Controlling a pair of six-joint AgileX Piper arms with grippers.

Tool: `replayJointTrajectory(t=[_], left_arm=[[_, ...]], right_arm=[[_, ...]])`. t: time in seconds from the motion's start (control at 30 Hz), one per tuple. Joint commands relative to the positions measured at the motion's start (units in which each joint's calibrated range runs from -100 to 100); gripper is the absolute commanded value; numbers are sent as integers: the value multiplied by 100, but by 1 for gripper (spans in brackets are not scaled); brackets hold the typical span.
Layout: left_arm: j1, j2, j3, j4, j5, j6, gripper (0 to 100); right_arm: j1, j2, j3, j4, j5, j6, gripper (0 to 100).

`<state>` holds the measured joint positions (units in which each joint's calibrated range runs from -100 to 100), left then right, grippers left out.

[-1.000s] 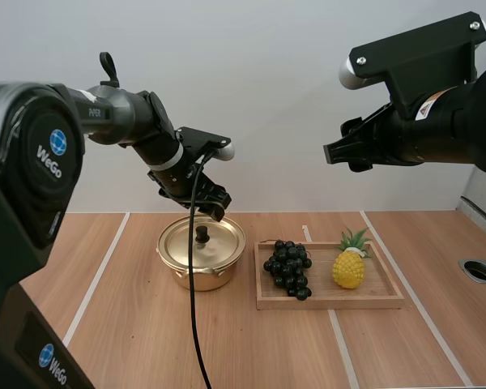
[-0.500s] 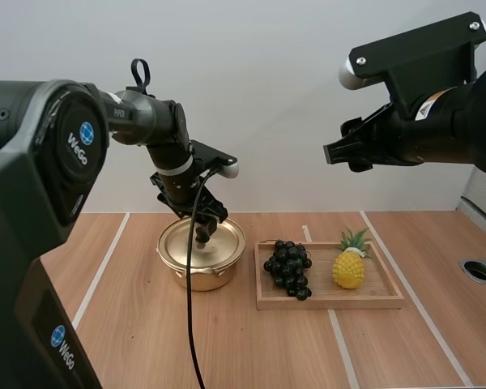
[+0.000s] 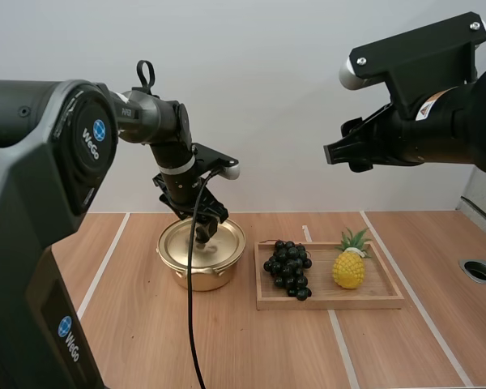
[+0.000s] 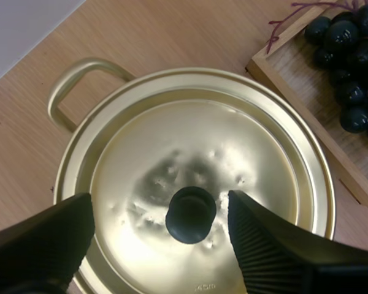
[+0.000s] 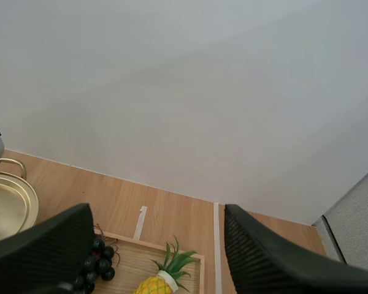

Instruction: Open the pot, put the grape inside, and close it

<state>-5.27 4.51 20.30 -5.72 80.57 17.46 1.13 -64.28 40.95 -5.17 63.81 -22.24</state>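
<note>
Table (image 3: pixel 138 324): left pincer (image 4: pixel 159 207) spread, flanking lid knob (image 4: pixel 191 214).

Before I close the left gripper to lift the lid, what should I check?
1. Left gripper open: ok, fingers stand apart.
2. Knob between the fingers: ok, a little off centre.
3. Fingers low enough to pinch the knob: cannot tell.
4. Lid seated flat on the pot: ok.
5. Grapes waiting on the tray: ok.
6. Right gripper away from the pot: ok, open and raised.
</note>
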Motion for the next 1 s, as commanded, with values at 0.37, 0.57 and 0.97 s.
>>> replayJointTrajectory(t=[0.37, 0.57, 0.97], left_arm=[[-202, 174, -137, 67, 235, -24, 100], [-202, 174, -137, 189, 235, -34, 100], [-202, 369, -137, 178, 200, -55, 100]], right_arm=[[-31, -24, -55, 21, -90, -49, 100], [-31, -24, -55, 34, -90, -49, 100], [-31, -24, -55, 44, -90, -49, 100]])
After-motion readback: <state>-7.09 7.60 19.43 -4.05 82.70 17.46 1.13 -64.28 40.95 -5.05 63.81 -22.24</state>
